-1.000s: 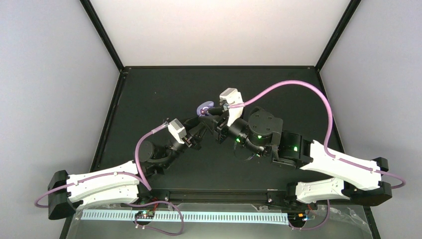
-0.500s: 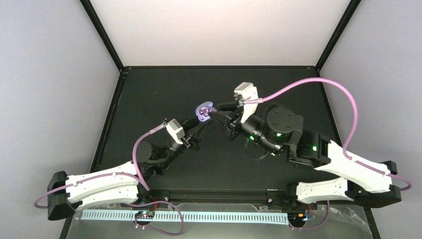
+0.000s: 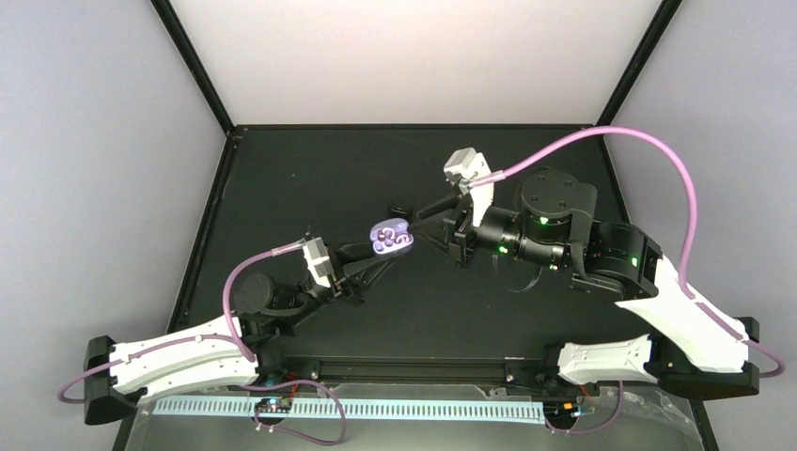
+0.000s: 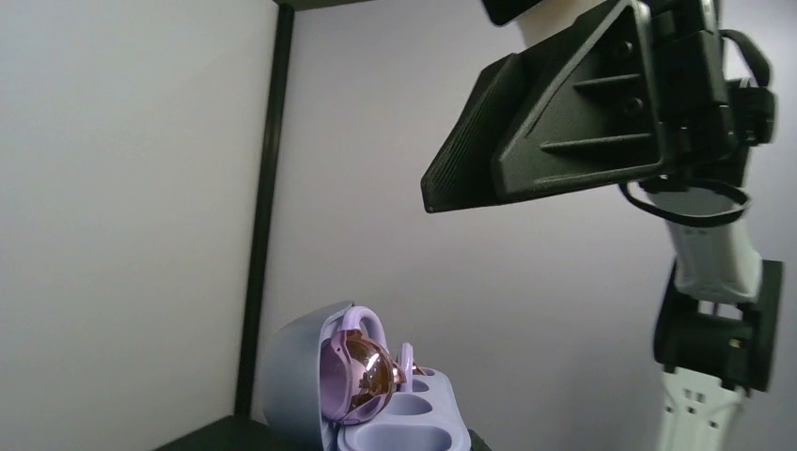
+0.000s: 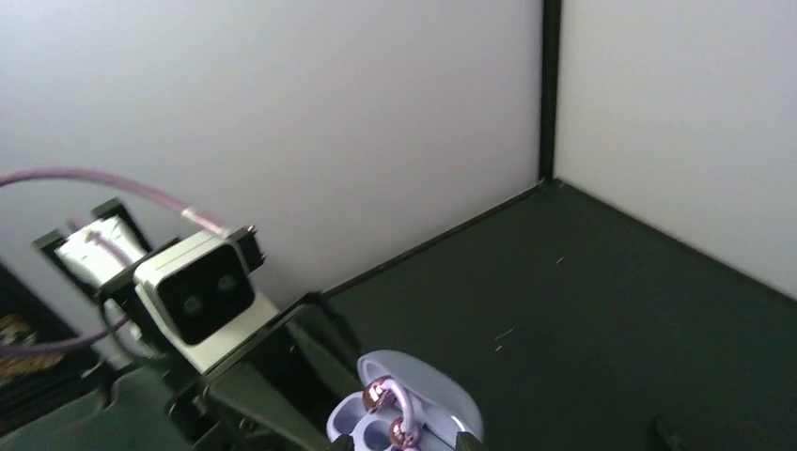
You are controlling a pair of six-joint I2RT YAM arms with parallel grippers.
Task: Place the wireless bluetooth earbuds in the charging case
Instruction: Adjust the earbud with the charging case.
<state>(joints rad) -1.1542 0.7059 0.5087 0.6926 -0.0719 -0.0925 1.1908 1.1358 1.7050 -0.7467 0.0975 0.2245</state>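
The right gripper (image 3: 434, 228) had backed off open and empty, leaving both earbuds (image 5: 379, 395) perched loosely in the open case (image 3: 389, 228) the left gripper (image 3: 374, 256) clasped.

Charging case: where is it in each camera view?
Top external: charging case at picture centre.
Left wrist: bottom edge, left of centre, lid open.
Right wrist: bottom edge, centre.
Shared landmark: the glossy earbud inside it.
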